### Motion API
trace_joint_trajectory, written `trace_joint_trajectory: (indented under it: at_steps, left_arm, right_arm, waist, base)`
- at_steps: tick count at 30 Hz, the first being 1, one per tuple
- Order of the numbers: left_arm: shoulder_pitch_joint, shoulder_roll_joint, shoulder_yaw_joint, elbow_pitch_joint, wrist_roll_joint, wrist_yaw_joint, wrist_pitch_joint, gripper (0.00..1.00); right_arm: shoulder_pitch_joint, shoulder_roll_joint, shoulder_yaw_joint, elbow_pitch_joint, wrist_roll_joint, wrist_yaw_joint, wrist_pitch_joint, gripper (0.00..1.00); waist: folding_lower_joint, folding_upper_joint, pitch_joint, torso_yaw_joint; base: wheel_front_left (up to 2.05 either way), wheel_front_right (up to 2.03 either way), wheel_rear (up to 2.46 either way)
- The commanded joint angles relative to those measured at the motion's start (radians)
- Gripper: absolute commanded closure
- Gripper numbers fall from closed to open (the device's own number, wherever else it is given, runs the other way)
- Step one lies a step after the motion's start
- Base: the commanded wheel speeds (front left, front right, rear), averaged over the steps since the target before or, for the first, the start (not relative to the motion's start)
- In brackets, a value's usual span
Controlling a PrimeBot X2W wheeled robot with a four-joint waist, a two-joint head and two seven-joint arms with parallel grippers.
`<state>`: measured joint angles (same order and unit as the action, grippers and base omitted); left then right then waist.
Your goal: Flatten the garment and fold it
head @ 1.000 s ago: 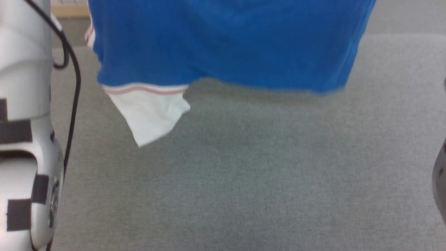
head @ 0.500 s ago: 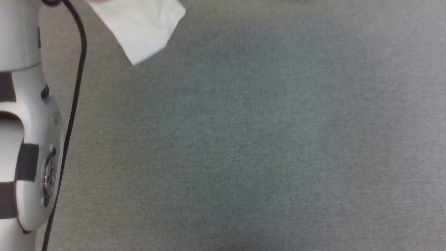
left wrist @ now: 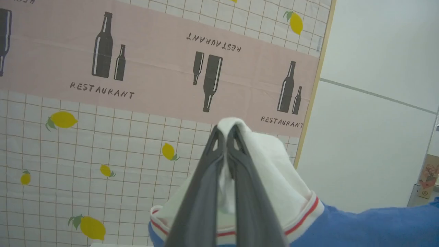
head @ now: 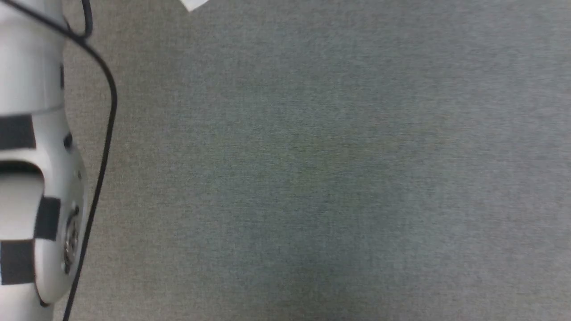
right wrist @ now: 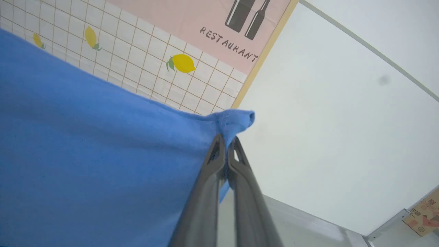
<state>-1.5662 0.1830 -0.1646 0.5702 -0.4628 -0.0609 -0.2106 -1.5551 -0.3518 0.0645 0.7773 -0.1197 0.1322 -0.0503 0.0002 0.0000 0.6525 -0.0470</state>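
The garment is a blue shirt with white sleeves and red-and-white striped trim, held up in the air. In the left wrist view my left gripper [left wrist: 225, 132] is shut on a white sleeve of the garment [left wrist: 271, 164], with blue cloth [left wrist: 360, 226] hanging to the lower right. In the right wrist view my right gripper [right wrist: 225, 140] is shut on a blue corner of the garment [right wrist: 103, 154], which spreads out to the left. In the head view a white tip of the garment [head: 192, 4] shows at the top edge above the grey table [head: 312, 178].
My pale left arm [head: 31, 156] with a black cable [head: 107, 111] stands along the left edge of the head view. A printed cloth with bottles and lemons [left wrist: 103, 85] hangs on the wall behind, and a cardboard box [right wrist: 423, 216] sits at the far right.
The garment has moved out of the head view: a second ago its blue body and white sleeve hung across the top, now a small white tip remains. The left arm moved down and sideways.
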Motion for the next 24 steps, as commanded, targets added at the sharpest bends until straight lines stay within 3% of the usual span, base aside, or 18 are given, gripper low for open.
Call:
trace_joint_trajectory:
  at_steps: [1, 8, 13, 19, 24]
  left_arm:
    - [0.040, 0.015, 0.007, -0.024, -0.011, -0.009, -0.008, 1.00]
    - [0.231, 0.045, 0.005, -0.173, -0.048, -0.023, 0.030, 1.00]
    - [0.464, 0.059, 0.002, -0.356, -0.089, -0.012, 0.089, 1.00]
    - [0.770, 0.068, 0.017, -0.590, -0.133, 0.052, 0.154, 1.00]
    - [1.003, 0.076, 0.008, -0.696, -0.153, 0.079, 0.183, 1.00]
  right_arm:
    - [0.013, -0.016, 0.019, 0.004, 0.008, -0.002, -0.023, 1.00]
    - [0.108, -0.059, 0.095, -0.049, 0.137, -0.002, -0.102, 1.00]
    - [0.299, -0.112, 0.119, -0.181, 0.288, -0.002, -0.122, 1.00]
    - [0.602, -0.162, 0.032, -0.399, 0.419, -0.002, -0.082, 1.00]
    - [0.852, -0.114, -0.067, -0.561, 0.462, -0.002, -0.036, 1.00]
  waist:
    - [-0.0002, 0.0000, 0.029, 0.026]
    - [-0.0002, 0.0000, 0.009, 0.037]
    - [-0.0002, 0.0000, -0.035, 0.044]
    - [-0.0002, 0.0000, -0.081, 0.049]
    - [-0.0002, 0.0000, -0.127, 0.052]
  base:
    - [0.00, 0.00, 0.00]
    - [0.00, 0.00, 0.00]
    - [0.00, 0.00, 0.00]
    - [0.00, 0.00, 0.00]
    - [0.00, 0.00, 0.00]
